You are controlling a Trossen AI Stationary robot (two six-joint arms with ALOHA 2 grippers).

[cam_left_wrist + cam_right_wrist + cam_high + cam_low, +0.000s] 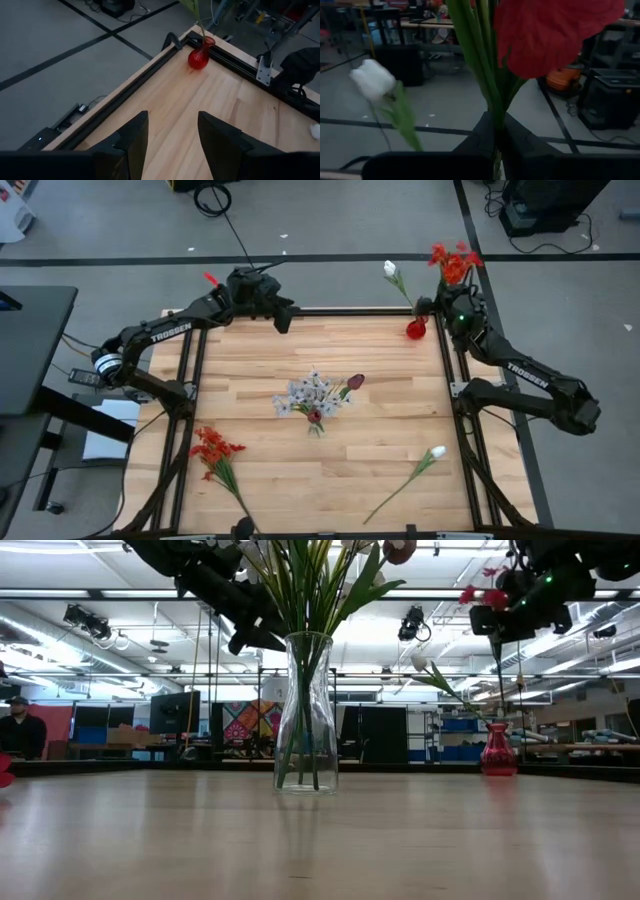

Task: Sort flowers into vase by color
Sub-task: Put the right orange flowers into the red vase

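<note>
My right gripper (448,286) is at the table's far right corner, shut on a red flower (453,262) held beyond the far edge. Beside it a small red vase (416,330) stands on the table with a white bud flower (390,270) stuck in it by its stem. A clear glass vase (305,715) at the table's middle holds pale lavender sprays (305,393) and a maroon tulip (356,381). Another red flower (212,448) lies near left and a white bud flower (435,452) near right. My left gripper (172,130) hovers open at the far left (287,318), with nothing between its fingers. My right gripper pinches the red flower's green stem (495,131) between its two fingers, below the leaves and the bloom. The fingers come roughly level and lie across the stem. The flower stands up above the fingers (525,145), lifted clear of the table; the stem's lower end hangs below the gripper.
A black frame rail (125,92) runs along the table's far edge, with floor beyond it. Bare wood lies between the clear vase and the red vase. In the low view, a seated person (18,730) is in the room behind the table.
</note>
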